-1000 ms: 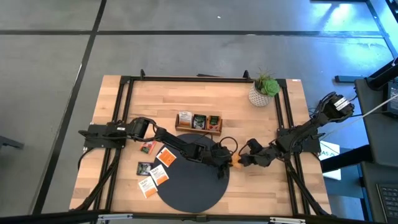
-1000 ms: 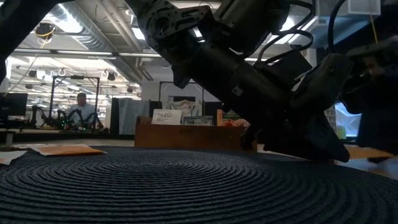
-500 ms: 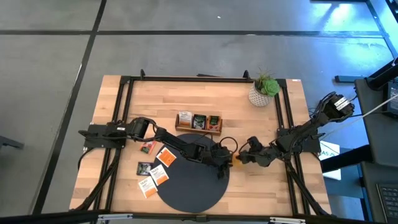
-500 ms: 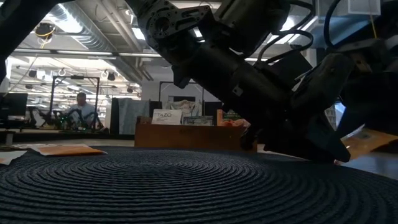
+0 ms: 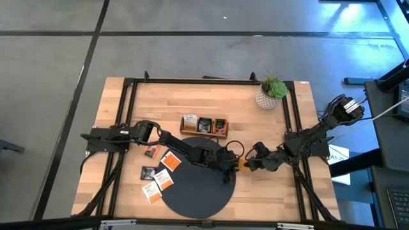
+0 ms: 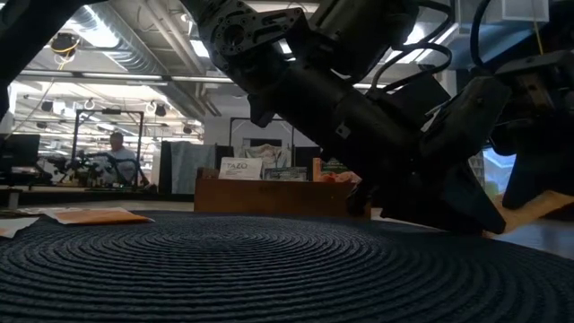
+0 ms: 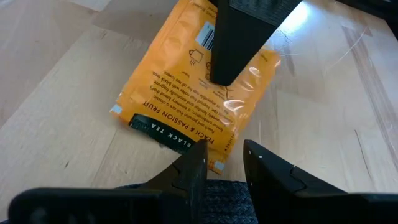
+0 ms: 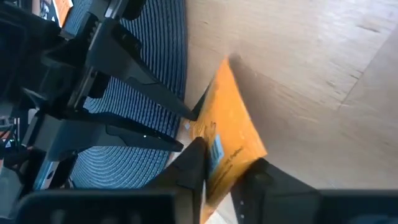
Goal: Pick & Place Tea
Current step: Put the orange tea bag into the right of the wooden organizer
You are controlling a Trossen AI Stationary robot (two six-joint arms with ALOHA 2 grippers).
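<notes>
An orange tea sachet [image 7: 180,93] sits on the wood just past the right rim of the dark round mat [image 5: 192,191], tilted up on one edge [image 8: 233,127]. My right gripper [image 8: 227,168] reaches in from the right and is shut on it [image 5: 249,165]. My left gripper [image 7: 224,152] stretches across the mat from the left and stands open at the sachet's mat-side edge [image 5: 234,166]. Several more tea sachets [image 5: 158,172] lie flat on the table, left of the mat. My right gripper pinches the sachet's end toward the table's right edge [image 8: 219,154] between its two fingers, one flat on the printed face [image 7: 230,43]. It comes slanting down from the right. That end is raised; the black-striped edge [image 7: 168,130] stays on the wood. My left gripper has one fingertip [image 7: 199,149] at that striped edge; I cannot tell whether it touches.
The brown wooden tray [image 5: 204,126] with upright sachets stands just beyond the mat. A potted plant [image 5: 271,92] is at the far right. Black frame rails [image 5: 124,128] run along both sides. Bare wood lies right of the sachet.
The orange sachet has tipped up: a second ago it lay flat on the wood. Now its end toward the right edge stands raised in my right gripper, and its mat-side edge stays down. Both arms have kept their places.
</notes>
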